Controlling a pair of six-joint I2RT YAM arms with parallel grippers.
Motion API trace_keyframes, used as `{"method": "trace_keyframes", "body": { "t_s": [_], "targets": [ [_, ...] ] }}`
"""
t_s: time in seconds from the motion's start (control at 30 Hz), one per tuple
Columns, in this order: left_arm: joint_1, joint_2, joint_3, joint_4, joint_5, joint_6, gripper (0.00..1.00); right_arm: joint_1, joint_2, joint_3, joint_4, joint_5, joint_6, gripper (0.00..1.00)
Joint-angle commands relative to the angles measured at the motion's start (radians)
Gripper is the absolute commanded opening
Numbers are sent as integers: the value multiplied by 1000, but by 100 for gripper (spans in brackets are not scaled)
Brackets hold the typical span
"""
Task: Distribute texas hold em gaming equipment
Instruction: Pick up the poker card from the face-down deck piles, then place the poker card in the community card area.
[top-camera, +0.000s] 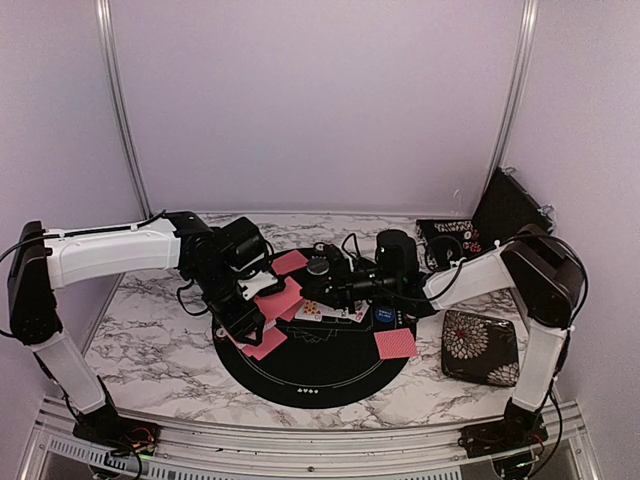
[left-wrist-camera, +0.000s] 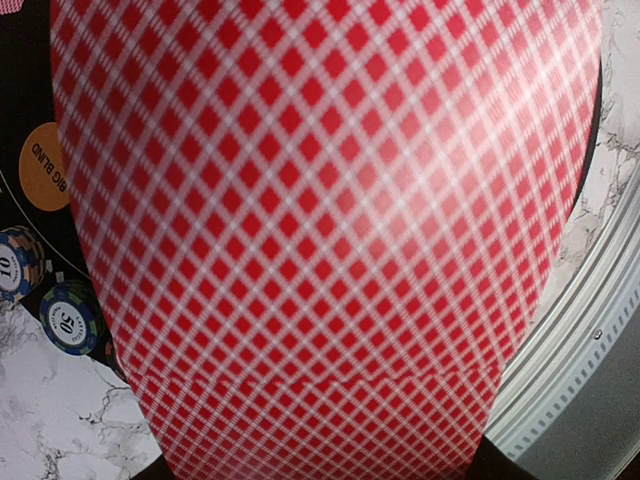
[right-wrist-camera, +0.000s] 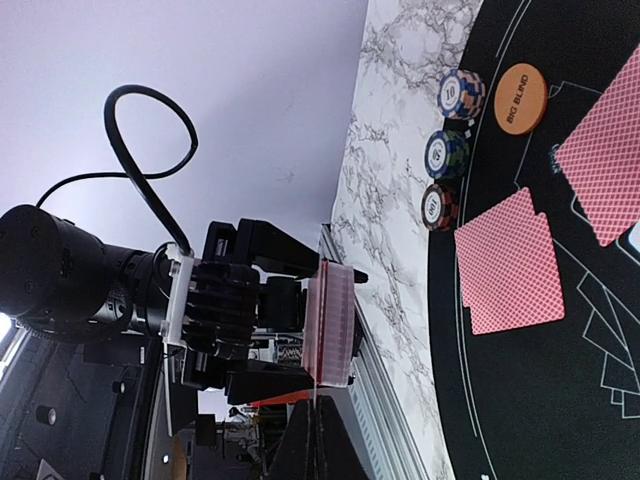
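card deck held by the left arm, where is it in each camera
top external: deck centre-left, over the black mat.
left wrist: deck fills nearly the whole picture.
right wrist: deck lower middle, seen edge-on.
shared landmark: the black mat.

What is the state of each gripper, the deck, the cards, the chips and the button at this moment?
deck: clamped, held in the air.
left gripper: shut on deck.
right gripper: shut; no held thing is visible.
pink-backed card: flat on mat, face down.
chip stacks: three, upright, at the mat's edge.
orange button: flat on mat, label up.
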Motion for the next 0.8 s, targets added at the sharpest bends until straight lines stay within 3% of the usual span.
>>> {"method": "trace_keyframes", "body": {
  "t_s": [0.0, 0.47, 0.77],
  "targets": [
    [2, -42, -6, 1, 5, -4, 55, -35, -33, -10, 32, -34, -17, 0],
    [2, -43, -7, 0, 5, -5, 55, -89, -30, -5, 25, -73, -32, 0],
    [1, -47, -9, 0, 3, -5, 55, -119, 63, 107, -160, -89, -178, 0]
  ]
}}
